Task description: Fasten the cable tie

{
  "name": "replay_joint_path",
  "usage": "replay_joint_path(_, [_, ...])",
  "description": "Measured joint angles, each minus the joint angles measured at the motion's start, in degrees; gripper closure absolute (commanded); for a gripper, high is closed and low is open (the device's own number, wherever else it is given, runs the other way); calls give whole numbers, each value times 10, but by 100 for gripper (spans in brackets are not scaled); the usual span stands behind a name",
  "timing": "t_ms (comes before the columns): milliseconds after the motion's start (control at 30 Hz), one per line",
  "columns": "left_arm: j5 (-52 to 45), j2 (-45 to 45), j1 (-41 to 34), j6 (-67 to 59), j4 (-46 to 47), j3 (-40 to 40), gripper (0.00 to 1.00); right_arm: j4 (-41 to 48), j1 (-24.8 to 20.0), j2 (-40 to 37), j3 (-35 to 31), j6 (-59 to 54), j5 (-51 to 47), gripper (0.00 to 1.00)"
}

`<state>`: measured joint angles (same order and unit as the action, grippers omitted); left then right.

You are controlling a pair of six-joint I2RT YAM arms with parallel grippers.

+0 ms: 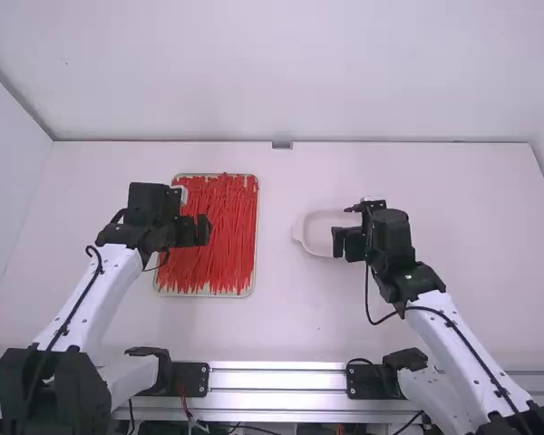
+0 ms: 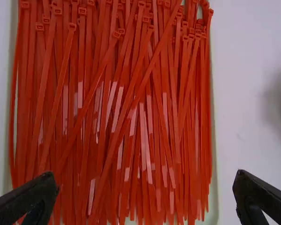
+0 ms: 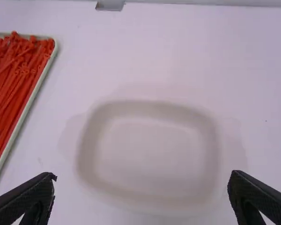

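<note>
Left gripper point(image 2: 144, 174) hangs with its jaws spread wide over the red cable ties point(image 2: 117, 108).

They lie heaped lengthwise in a shallow tray point(image 3: 27, 107) on the left half of the white table point(image 1: 453, 181), none yet picked out. Each looks light, thin and springy with a slick strap, so I judge a pinch near the square head, at the heap's loose edge, would hold best. The right gripper point(image 3: 141, 174), equally wide and empty, hovers over a white dish point(image 3: 147, 154) beside the tray.
</note>
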<state>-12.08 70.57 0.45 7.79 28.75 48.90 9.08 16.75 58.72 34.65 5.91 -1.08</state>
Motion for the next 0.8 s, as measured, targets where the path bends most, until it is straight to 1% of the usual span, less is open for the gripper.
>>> replay_joint_path(167, [3,0,0,15,0,0,1,-38,-5,12,1,1,0,1])
replay_joint_path(333, [7,0,0,48,1,0,1,-49,-9,31,3,1,0,1])
replay_joint_path(467, [7,0,0,55,1,0,1,-64,-1,47,3,0,0,3])
replay_joint_path(500, [7,0,0,58,0,0,1,-72,3,52,3,2,0,1])
replay_joint_path(600, [7,0,0,60,-3,0,1,-85,5,60,3,0,0,1])
replay_joint_path(667, [7,0,0,56,1,0,1,-85,5,66,3,-5,0,1])
replay_joint_path(700, [7,0,0,52,2,0,3,-84,5,67,3,-9,0,1])
replay_joint_path(733, [7,0,0,49,2,0,1,-84,5,68,3,-13,-1,1])
replay_joint_path(800, [11,0,0,42,2,0,1,-84,5,69,3,-18,0,1])
